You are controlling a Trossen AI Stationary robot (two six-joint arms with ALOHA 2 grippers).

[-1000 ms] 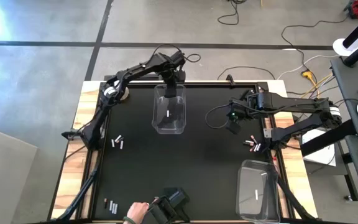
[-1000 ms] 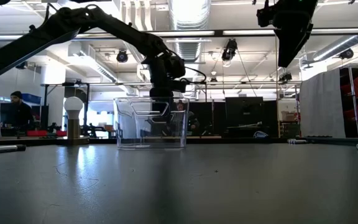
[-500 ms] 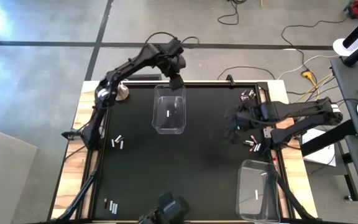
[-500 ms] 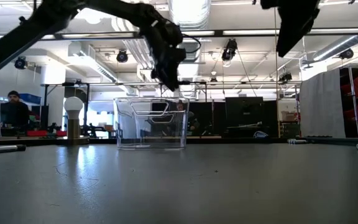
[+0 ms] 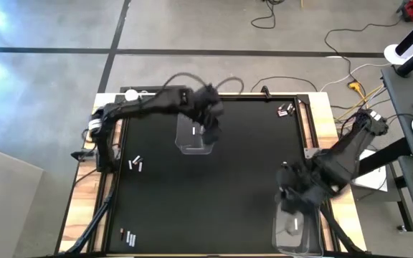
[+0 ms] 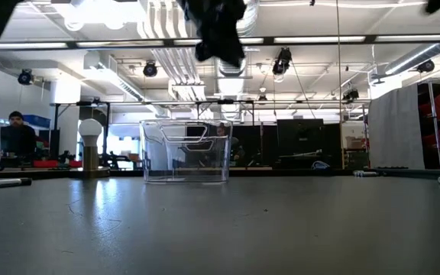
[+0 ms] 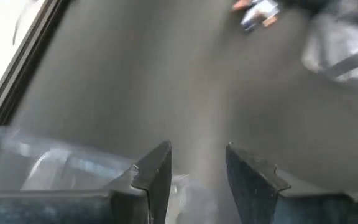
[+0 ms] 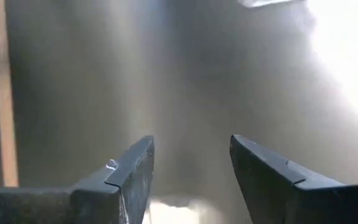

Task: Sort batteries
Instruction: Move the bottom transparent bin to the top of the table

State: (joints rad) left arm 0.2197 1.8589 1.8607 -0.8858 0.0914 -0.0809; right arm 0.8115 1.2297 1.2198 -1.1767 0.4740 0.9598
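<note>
A clear bin (image 5: 186, 146) stands at the far middle of the black table with one silvery battery (image 5: 194, 131) in it. My left gripper (image 7: 197, 152) hangs open above that bin's right side, nothing between its fingers. A second clear bin (image 5: 301, 231) at the near right holds one battery (image 5: 295, 224). My right gripper (image 8: 191, 146) hovers open over that bin's far edge, holding nothing. Loose batteries lie on the table: three silvery ones (image 5: 136, 164) at the left, silvery ones and a dark one (image 5: 127, 236) at the near left, and dark reddish ones (image 5: 287, 110) at the far right.
A metal knob with a white ball (image 6: 90, 145) stands at the table's far left corner. The table has a raised wooden rim (image 5: 84, 179). Cables run on the floor beyond the far edge. A person (image 6: 17, 137) shows far back in the room.
My left gripper has risen out of the far bin's far end and come toward the near edge, above the bin. My right gripper has swung from the far right toward the near edge, to the near right bin. A hand at the near edge has withdrawn.
</note>
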